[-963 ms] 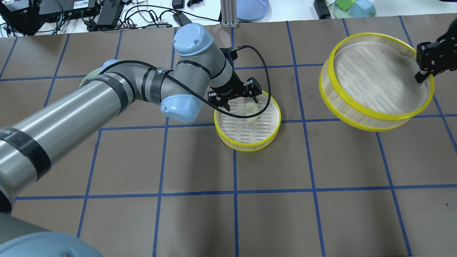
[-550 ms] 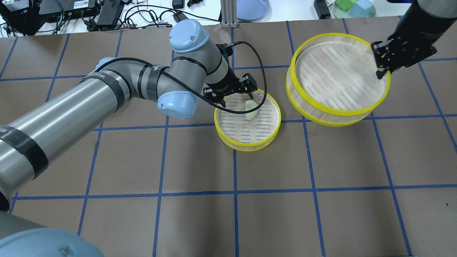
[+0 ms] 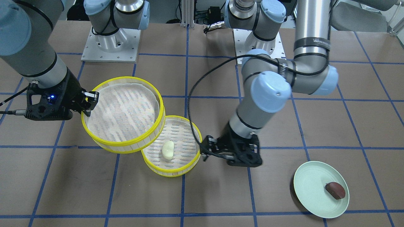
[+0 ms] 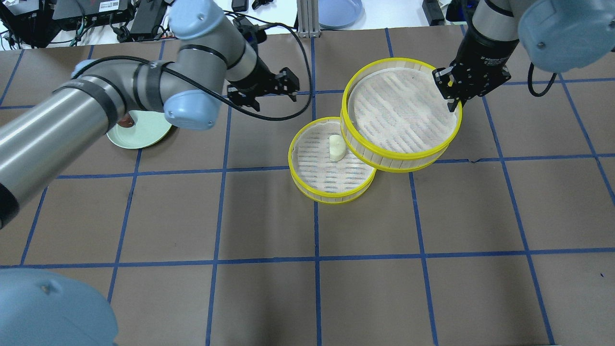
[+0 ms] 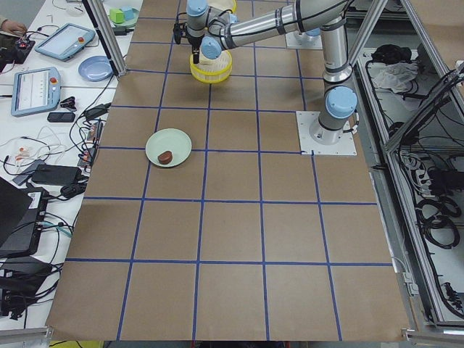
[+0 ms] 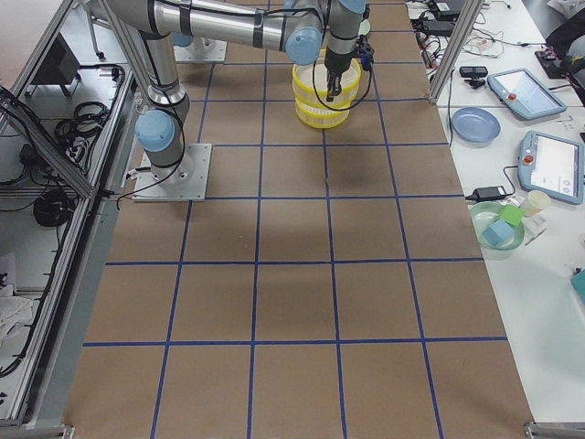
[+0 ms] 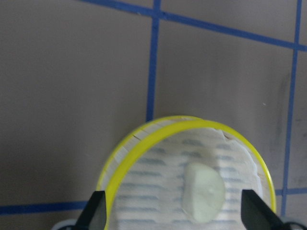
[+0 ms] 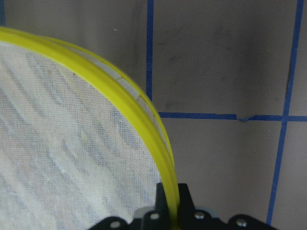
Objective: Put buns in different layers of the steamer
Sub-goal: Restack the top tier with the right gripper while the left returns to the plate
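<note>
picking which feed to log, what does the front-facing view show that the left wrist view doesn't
Only front-facing: the reddish-brown bun on the green plate, and the right gripper shut on the rim of the second tray, which overlaps the lower tray at one edge. Only left wrist: the left gripper seen from behind its open fingertips, holding nothing. Both: the lower tray with the cream-white bun lying on its floor.
</note>
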{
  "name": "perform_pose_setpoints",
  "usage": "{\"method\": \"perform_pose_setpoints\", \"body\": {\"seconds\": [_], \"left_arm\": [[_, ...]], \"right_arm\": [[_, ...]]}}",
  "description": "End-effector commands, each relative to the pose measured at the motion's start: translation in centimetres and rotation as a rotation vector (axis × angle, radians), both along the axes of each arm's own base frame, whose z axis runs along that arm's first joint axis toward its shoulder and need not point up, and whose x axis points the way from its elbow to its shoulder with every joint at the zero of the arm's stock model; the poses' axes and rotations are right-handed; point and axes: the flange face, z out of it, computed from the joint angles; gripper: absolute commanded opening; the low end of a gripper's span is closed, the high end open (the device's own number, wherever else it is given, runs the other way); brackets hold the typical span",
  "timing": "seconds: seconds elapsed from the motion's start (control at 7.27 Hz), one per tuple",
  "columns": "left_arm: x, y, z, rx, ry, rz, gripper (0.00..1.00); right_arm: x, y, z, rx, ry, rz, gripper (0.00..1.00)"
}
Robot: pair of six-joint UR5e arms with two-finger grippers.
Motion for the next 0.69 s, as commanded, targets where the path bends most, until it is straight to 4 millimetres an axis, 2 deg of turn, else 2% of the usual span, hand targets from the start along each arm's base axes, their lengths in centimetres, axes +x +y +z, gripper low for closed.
{"method": "perform_pose_setpoints", "body": {"seconds": [0.0,0.14,0.28,0.41,0.55], "left_arm": [[13.1,-2.4,0.3,-0.049,-0.17,-0.075,1.0],[17.0,-2.7,-0.5,-0.041,-0.278,-0.163,1.0],[21.1,-3.0,-1.4,-0.027,-0.313,-0.18,1.0],[24.6,-3.2,-3.0,-0.011,-0.32,-0.203,1.0],[26.5,-3.7,-4.6,-0.022,-0.341,-0.249,1.0]], "right_arm": [[3.9,-1.9,-5.0,0.01,0.009,-0.033,0.04],[8.3,-1.7,-7.4,0.025,0.019,-0.04,0.03],[11.3,-1.6,-9.6,0.012,0.027,-0.026,0.03],[12.0,-1.0,-11.9,0.04,0.03,-0.016,0.02],[12.0,-0.7,-12.9,0.024,0.028,-0.019,0.02]]}}
